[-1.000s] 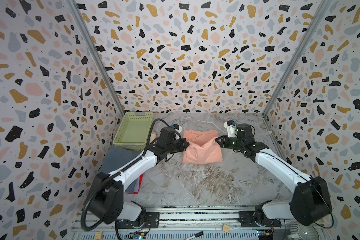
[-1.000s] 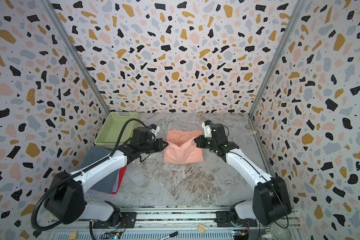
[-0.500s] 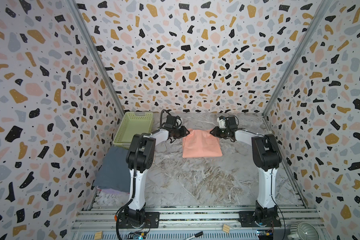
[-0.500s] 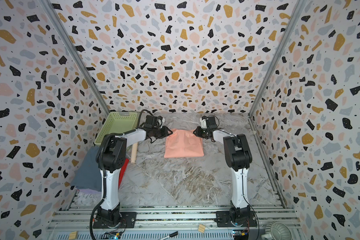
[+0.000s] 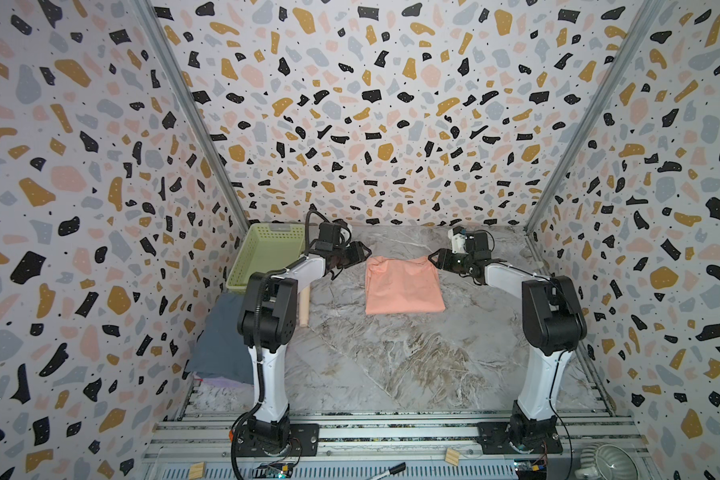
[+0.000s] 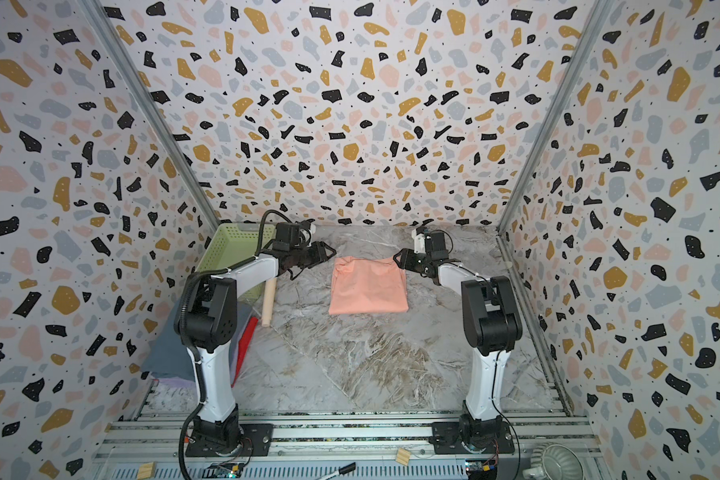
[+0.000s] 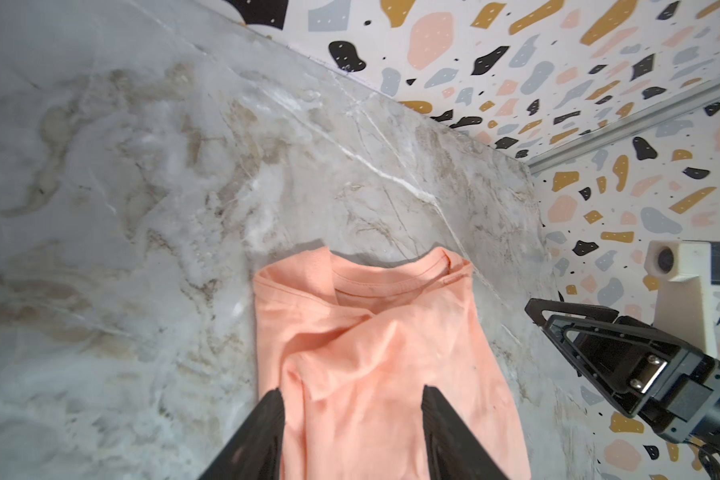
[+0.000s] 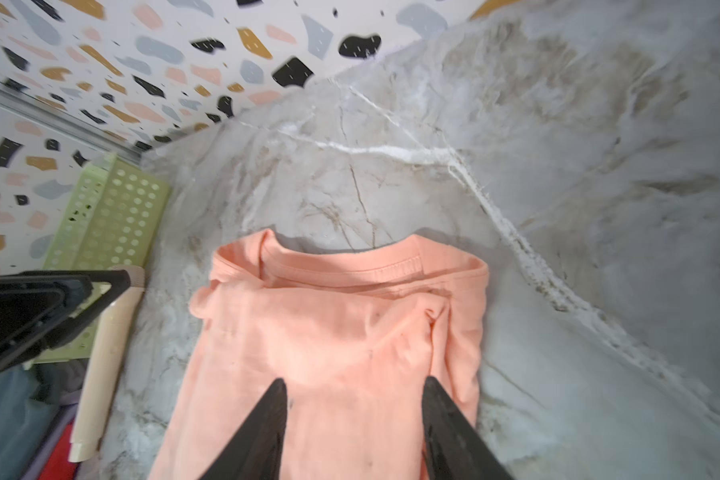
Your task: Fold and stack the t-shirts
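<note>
A salmon-peach t-shirt (image 5: 404, 286) (image 6: 368, 286) lies folded into a flat rectangle at the middle back of the marble table, collar toward the back wall. My left gripper (image 5: 364, 252) (image 6: 329, 251) hovers open just off its far left corner. My right gripper (image 5: 433, 259) (image 6: 398, 257) hovers open off the far right corner. In each wrist view the shirt (image 7: 375, 353) (image 8: 341, 332) shows between spread black fingers, left gripper (image 7: 352, 395), right gripper (image 8: 354, 384), and nothing is pinched. At the left edge sit stacked folded t-shirts: slate-grey (image 5: 221, 340) over lavender (image 5: 221, 380), with red (image 6: 246, 340) beside them.
A pale green perforated basket (image 5: 267, 257) stands in the back left corner. A beige wooden stick (image 5: 304, 307) lies in front of it, beside the left arm. Patterned walls close in the back and both sides. A marker (image 5: 391, 457) lies on the front rail.
Both grippers held the shirt's top corners shut a second ago. They carried it toward the back wall, laid it flat and opened, letting go. The arms now stand upright.
</note>
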You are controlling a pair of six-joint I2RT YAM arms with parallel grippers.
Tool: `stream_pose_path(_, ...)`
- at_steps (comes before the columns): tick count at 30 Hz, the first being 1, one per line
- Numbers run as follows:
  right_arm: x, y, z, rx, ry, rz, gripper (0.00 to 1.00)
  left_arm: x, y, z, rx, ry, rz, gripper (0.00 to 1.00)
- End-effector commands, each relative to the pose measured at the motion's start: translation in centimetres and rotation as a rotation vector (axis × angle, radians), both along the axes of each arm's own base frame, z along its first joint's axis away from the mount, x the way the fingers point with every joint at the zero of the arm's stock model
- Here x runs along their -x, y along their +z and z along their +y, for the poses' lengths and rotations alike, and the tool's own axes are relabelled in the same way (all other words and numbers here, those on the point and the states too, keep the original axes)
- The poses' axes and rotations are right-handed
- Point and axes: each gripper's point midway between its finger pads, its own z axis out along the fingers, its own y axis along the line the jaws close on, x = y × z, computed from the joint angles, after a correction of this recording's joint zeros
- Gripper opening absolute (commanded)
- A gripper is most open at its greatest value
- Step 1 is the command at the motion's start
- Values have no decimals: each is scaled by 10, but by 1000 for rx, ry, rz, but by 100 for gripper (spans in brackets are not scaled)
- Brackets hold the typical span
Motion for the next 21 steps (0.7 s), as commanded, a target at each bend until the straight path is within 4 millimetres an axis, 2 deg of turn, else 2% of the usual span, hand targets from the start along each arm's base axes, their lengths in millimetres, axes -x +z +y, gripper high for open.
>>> stream_pose_path(1, 12, 26, 9, -33, 1, -37, 52, 25, 12, -27, -7, -79, -29, 54)
stream_pose_path(6, 27, 12, 34, -65, 50, 24, 51, 56, -7, -68, -4, -168, 29, 55)
stream_pose_path(10, 30, -5, 50, -68, 84, 62, 50, 58, -25, -80, 1, -179, 71, 55)
stream_pose_path(14, 22, -25, 57, -54, 94, 81, 50, 47, -40, -84, -15, -183, 85, 55)
stream_pose_path(17, 4, -39, 53, -23, 72, 71, 49, 30, -52, -86, -6, -194, 99, 55)
stream_pose_path(21, -17, -62, 39, -1, 36, 102, 49, -5, -64, -65, 7, -124, 106, 55)
